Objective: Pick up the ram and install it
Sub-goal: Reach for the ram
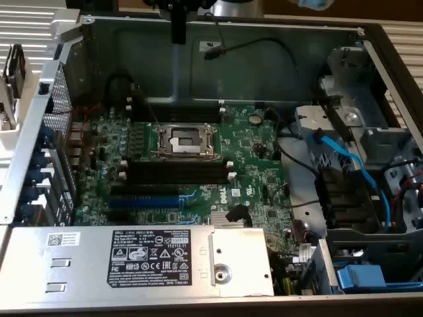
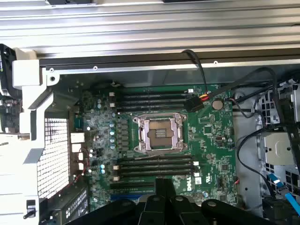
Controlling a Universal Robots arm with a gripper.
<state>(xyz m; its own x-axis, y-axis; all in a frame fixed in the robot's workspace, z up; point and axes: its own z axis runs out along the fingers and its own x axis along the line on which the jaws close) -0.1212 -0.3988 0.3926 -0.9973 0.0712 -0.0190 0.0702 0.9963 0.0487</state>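
The black gripper (image 2: 165,186) hangs above the open grey metal computer case (image 1: 198,72), its fingers pressed together and holding nothing. The dark-green ram stick (image 1: 14,69) stands upright outside the case, at the exterior view's left. It is probably light, stiff and fragile, and best pinched across its flat faces.

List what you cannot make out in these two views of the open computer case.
1. Wrist view: the gripper hides the strip of motherboard behind it.
2. Exterior view: the power supply covers the motherboard's near edge.
3. Exterior view: the print on the power supply's label is too small to read.
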